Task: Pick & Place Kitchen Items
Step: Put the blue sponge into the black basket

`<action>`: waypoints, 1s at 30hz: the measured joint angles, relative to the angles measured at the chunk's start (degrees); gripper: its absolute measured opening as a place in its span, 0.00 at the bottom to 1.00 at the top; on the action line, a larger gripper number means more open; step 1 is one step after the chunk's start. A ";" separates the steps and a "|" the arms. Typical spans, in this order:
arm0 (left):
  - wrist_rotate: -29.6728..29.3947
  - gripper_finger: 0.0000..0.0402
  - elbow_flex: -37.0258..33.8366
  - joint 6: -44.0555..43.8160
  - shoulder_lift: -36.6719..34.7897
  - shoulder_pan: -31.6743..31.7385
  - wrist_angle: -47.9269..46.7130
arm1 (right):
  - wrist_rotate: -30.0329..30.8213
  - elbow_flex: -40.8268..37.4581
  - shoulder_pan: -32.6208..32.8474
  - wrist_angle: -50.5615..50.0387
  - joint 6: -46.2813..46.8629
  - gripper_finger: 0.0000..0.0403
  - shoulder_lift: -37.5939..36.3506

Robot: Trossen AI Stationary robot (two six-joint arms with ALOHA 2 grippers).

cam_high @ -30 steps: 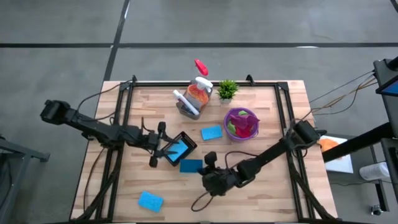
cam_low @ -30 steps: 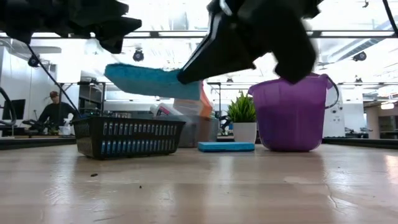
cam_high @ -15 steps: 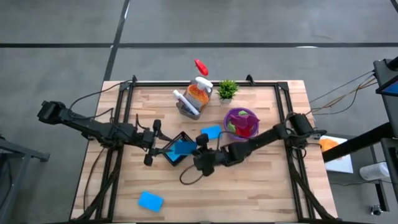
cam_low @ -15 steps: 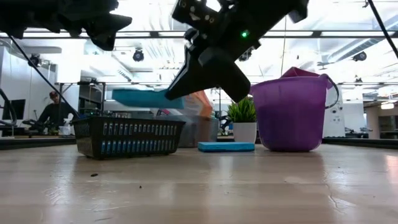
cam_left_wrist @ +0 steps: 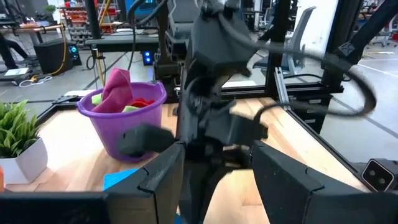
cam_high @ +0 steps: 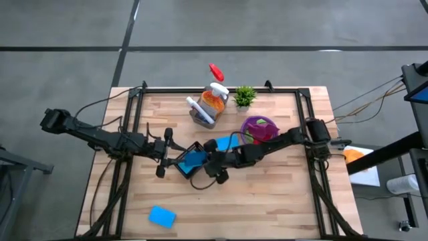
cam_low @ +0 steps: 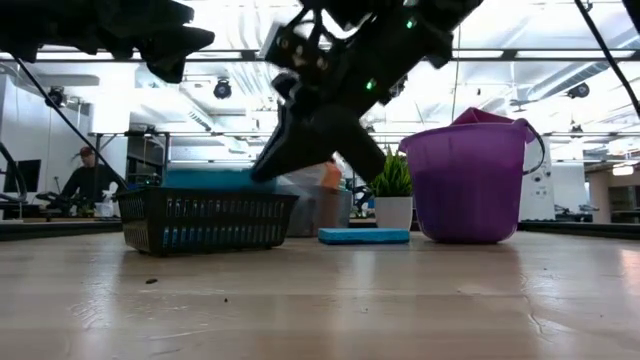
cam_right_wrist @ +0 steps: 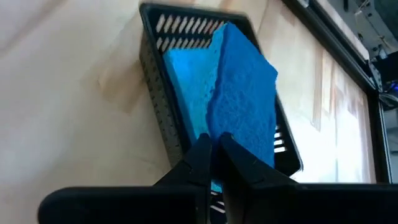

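A black mesh basket stands mid-table with a blue sponge lying inside. My right gripper hovers at the basket's right side, shut on a second blue sponge that lies tilted over the first; its top shows at the rim in the low view. My left gripper is open just left of the basket and raised above it, touching nothing. Two more blue sponges lie flat on the table, one right of the basket and one near the front edge. My right gripper pinches the sponge's near short edge between its two fingers. The fingers slant down from the table's right side and lie along the sponge. The sponge reaches out over the basket, tilted, its far part on the sponge below and the basket rim.
A purple bucket with magenta, red and green cloths stands to the right. A grey holder with an orange spray bottle and a potted plant stand at the far edge. A person sits in the room beyond.
My right gripper has carried the blue sponge from the table's near middle toward the far left, over to the basket, and lowered it from well above the rim down to the sponge inside. My left gripper has stayed open beside the basket.
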 joint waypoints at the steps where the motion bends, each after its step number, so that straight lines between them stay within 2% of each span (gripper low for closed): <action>1: 0.00 0.48 0.00 0.00 0.00 0.00 0.07 | -0.02 0.34 -0.19 -0.09 -0.46 0.04 0.56; 8: -0.01 0.48 0.00 0.00 0.00 0.00 -0.01 | -0.70 2.52 -0.81 -0.32 -1.52 0.04 2.90; 21: 0.00 0.48 0.00 0.00 0.00 0.00 0.00 | -0.81 4.26 -0.81 -2.56 -0.08 0.06 2.97; 24: -0.01 0.48 0.00 0.00 0.00 0.00 0.00 | -0.61 4.26 -0.83 -3.02 0.46 0.14 2.97; 30: -0.01 0.48 0.00 -0.01 0.00 0.00 0.00 | 0.94 4.27 -0.83 -2.95 0.84 0.41 2.97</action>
